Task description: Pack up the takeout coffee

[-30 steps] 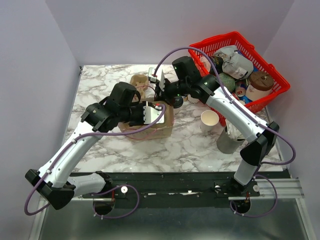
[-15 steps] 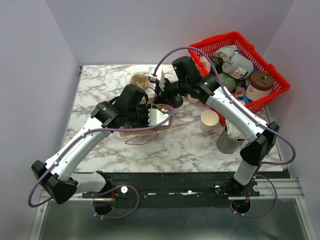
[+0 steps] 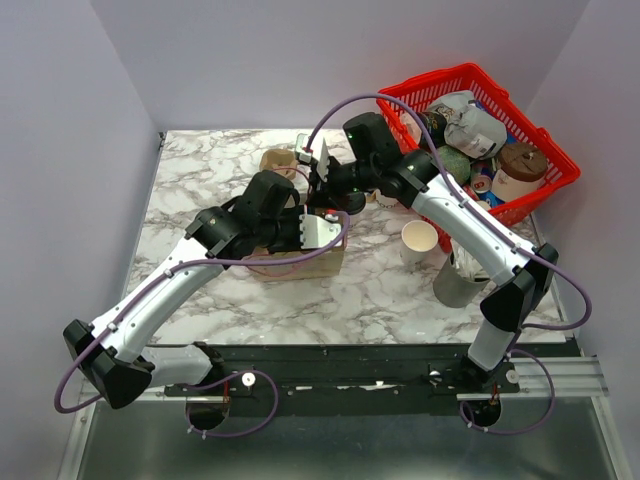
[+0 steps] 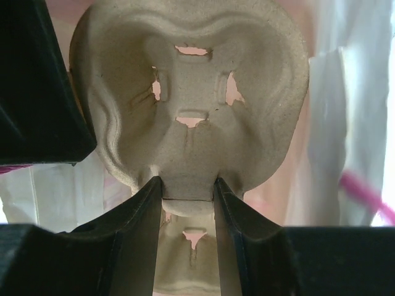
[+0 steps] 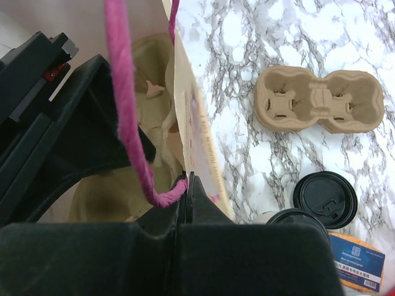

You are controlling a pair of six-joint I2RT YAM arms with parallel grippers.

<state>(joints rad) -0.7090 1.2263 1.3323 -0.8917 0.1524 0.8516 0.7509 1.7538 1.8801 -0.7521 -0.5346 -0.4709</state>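
The takeout coffee [image 5: 295, 217], a white cup with a black lid, shows at the bottom edge of the right wrist view, beside my right gripper; in the top view its lid shows just right of the bag. A brown paper bag [image 3: 300, 262] with pink cord handles stands mid-table. My right gripper [image 5: 187, 179] is shut on the bag's rim [image 5: 197, 123] by a handle; it also shows in the top view [image 3: 325, 185]. My left gripper [image 4: 188, 188] is shut on a pulp cup carrier [image 4: 191, 80] and holds it in the bag's mouth [image 3: 318, 228].
A second pulp carrier [image 5: 320, 100] lies on the marble behind the bag. A loose black lid [image 5: 325, 198] lies by the coffee. A lidless white cup [image 3: 420, 237] and a grey container [image 3: 458, 282] stand to the right. A red basket [image 3: 548, 185] of items is back right.
My left arm has moved right and lowered the carrier into the bag's mouth. My right gripper has stayed shut on the bag's rim.
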